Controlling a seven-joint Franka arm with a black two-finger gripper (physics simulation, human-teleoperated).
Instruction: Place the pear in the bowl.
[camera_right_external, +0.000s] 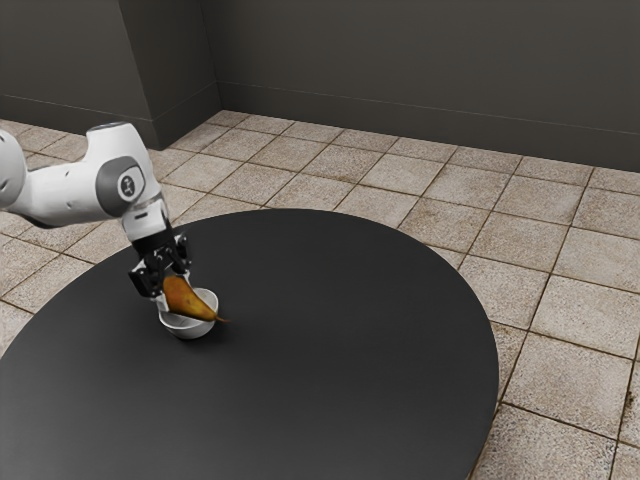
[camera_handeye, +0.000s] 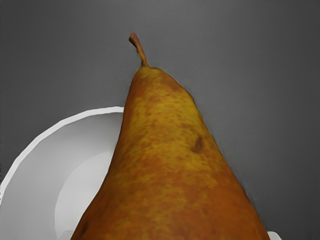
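Pear (camera_right_external: 189, 301) is slanting over the bowl (camera_right_external: 190, 329), my gripper (camera_right_external: 174, 290) is clasping it; placing is requiring centring, lowering, then release

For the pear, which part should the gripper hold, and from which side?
The fat end of the pear, from above, with one finger on each flank, seems best. There the body is broad and sits under the gripper. The neck tapers, so a pinch there would likely slip towards the thin stem.
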